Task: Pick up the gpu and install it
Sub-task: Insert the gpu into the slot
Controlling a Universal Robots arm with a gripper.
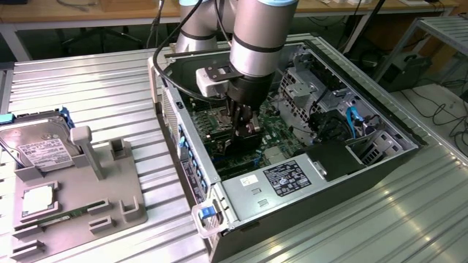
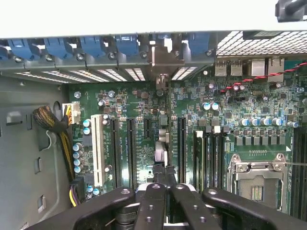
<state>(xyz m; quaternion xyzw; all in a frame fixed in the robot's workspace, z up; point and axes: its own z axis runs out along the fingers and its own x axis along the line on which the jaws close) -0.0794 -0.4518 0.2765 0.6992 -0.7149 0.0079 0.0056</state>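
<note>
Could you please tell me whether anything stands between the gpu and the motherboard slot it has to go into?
Nothing visible does. The gripper is shut on the gpu, held edge-on above the motherboard between its long black slots; the spot directly beneath is hidden by the card.

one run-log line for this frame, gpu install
arm: inside open PC case | tool: shut on gpu | gpu: edge-on, upright over motherboard slots | tray: hard drive
</note>
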